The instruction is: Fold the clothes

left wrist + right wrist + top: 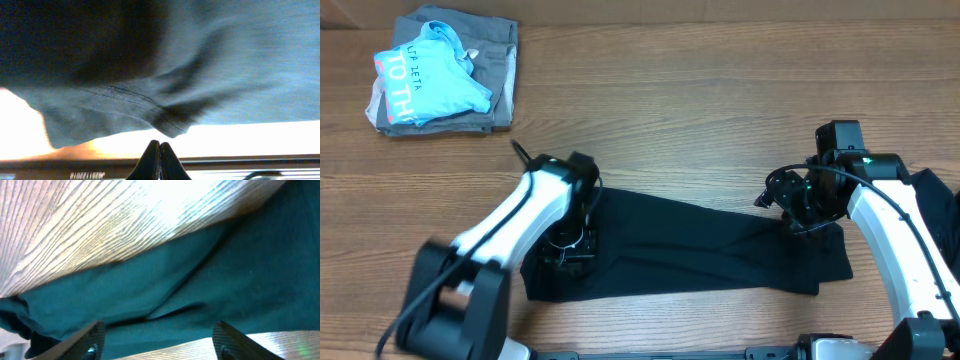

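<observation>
The clothes show as a black garment [700, 245] lying in a long flat strip across the near middle of the table. My left gripper [570, 245] hovers over its left end. In the left wrist view that gripper [160, 149] is shut with nothing between its tips, and the garment's hemmed edge [150, 107] lies just beyond them. My right gripper [802, 213] is over the strip's right end. In the right wrist view the right gripper [159, 332] stands open, its fingers [92, 335] wide apart above the dark cloth [200, 280], gripping nothing.
At the far left corner lies a grey folded garment [500, 55] with a light blue lettered shirt [430, 75] on top. More dark cloth [938, 205] shows at the right edge behind my right arm. Bare wooden table [720, 100] stretches beyond the strip.
</observation>
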Robot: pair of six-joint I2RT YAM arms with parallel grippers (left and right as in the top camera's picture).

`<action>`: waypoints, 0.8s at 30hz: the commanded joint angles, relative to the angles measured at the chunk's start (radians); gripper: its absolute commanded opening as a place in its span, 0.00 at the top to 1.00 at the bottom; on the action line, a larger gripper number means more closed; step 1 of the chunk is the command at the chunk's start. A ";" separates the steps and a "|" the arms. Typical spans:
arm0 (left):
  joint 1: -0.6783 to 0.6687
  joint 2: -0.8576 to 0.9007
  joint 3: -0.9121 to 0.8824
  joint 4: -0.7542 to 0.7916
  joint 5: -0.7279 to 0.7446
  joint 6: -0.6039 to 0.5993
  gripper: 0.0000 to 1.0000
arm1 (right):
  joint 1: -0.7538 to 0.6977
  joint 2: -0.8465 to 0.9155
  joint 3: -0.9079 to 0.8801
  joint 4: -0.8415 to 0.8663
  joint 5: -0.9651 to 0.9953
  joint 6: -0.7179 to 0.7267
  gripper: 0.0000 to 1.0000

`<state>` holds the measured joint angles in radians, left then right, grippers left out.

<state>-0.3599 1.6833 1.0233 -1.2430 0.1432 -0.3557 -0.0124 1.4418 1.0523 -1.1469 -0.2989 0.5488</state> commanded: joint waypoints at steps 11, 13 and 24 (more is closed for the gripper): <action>0.045 -0.104 0.000 0.133 -0.097 -0.064 0.96 | 0.047 -0.002 -0.064 0.087 0.025 -0.005 0.81; 0.068 -0.047 0.000 0.129 -0.133 -0.107 0.96 | 0.047 0.001 -0.089 0.104 0.025 0.008 0.83; 0.207 0.090 0.000 0.092 -0.154 -0.127 0.96 | 0.045 0.090 -0.198 0.179 0.074 0.111 0.83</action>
<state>-0.1722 1.7687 1.0233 -1.1442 0.0105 -0.4698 0.0296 1.5059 0.8734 -0.9798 -0.2554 0.6098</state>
